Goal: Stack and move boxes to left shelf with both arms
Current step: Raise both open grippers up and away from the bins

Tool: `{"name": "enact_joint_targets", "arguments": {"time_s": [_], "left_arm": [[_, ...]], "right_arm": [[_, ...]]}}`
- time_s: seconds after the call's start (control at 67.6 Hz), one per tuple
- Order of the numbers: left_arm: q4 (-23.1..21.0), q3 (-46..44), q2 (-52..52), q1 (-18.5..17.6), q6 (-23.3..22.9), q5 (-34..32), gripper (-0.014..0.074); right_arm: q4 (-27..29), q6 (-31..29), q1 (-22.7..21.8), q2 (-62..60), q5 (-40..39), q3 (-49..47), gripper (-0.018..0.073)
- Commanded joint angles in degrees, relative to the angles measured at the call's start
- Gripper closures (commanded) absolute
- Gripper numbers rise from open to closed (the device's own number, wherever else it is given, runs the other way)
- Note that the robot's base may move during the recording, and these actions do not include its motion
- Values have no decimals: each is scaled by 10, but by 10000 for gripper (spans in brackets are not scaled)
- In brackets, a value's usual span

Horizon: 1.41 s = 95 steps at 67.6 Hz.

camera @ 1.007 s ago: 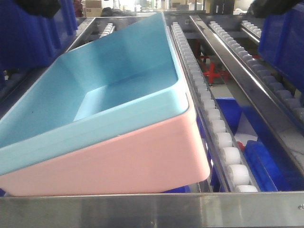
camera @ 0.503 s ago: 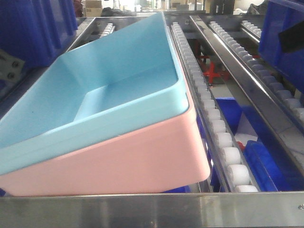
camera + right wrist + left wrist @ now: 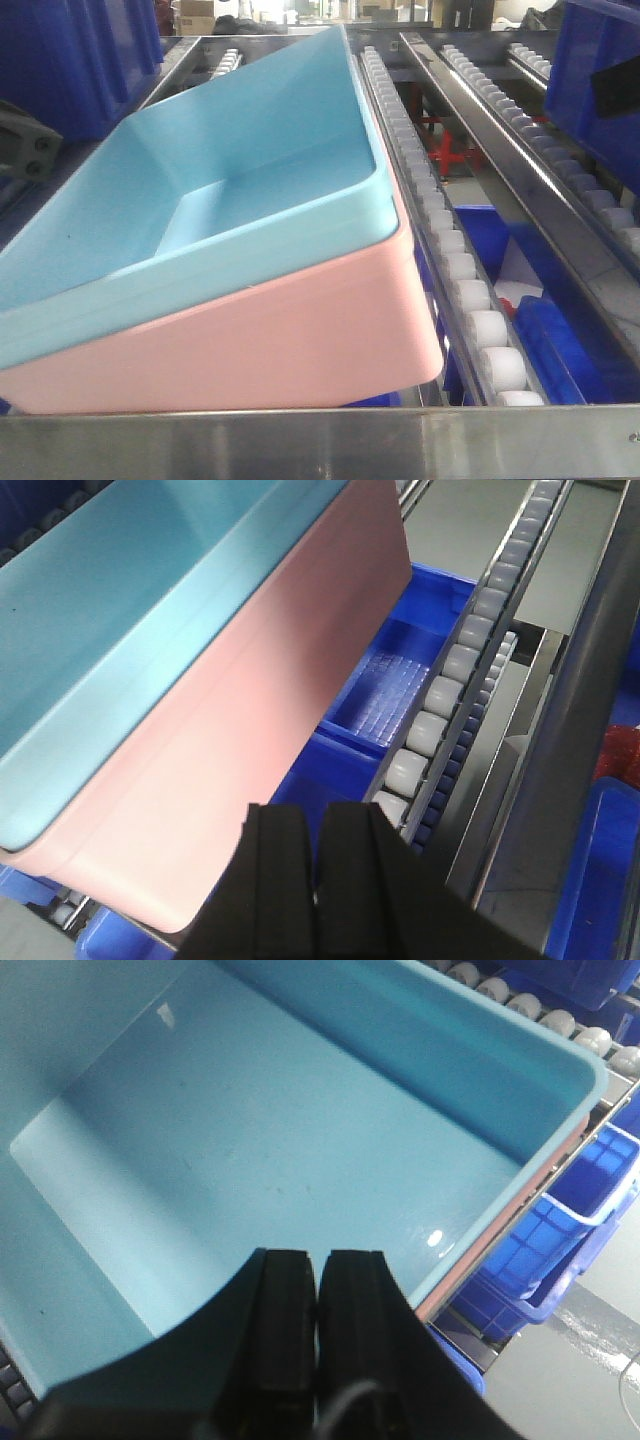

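Stacked tubs sat tilted on your steel roller shelf [image 3: 300, 440].

The light cyan-blue plastic tub [image 3: 230, 190] nested in the salmon-pink plastic tub [image 3: 280, 340], near the front rail; your left gripper [image 3: 318, 1280] and right gripper [image 3: 315, 840] were both pinched closed, holding nothing.

cyan box [image 3: 250, 170]: smooth glossy plastic | front rail [image 3: 320, 445]: brushed steel

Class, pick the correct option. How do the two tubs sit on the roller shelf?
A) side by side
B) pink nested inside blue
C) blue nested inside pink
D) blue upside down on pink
C: the blue tub sits open-side up inside the pink tub.
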Motion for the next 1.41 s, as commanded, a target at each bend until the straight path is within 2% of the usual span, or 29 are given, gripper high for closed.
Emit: {"name": "enact_joint_targets", "arguments": {"time_s": [0.0,0.385,0.518,0.696,0.784,0.933,1.155,1.258,1.391], "left_arm": [[5,-16,5,-3,-5,-42,599],[-6,-15,77,-3,-5,-39,599],[-96,-10,41,-3,10,-44,599],[-252,48,-68,-3,184,-76,599],[-296,95,-130,-3,220,-102,599],[-308,177,-233,-3,225,-149,599],[-308,259,-373,-2,225,-149,599],[-309,259,-424,11,225,-101,599],[-309,259,-466,57,229,-86,599]], "right_arm": [[-14,-5,1,-5,-43,-15,494],[-14,-5,1,-5,-43,-15,494],[-14,-5,1,-5,-43,-15,494],[-14,-5,1,-5,-43,-15,494],[-14,-5,1,-5,-43,-15,494],[-14,-5,1,-5,-43,-15,494],[-14,-5,1,-5,-43,-15,494],[-14,-5,1,-5,-43,-15,494],[-14,-5,1,-5,-43,-15,494]]}}
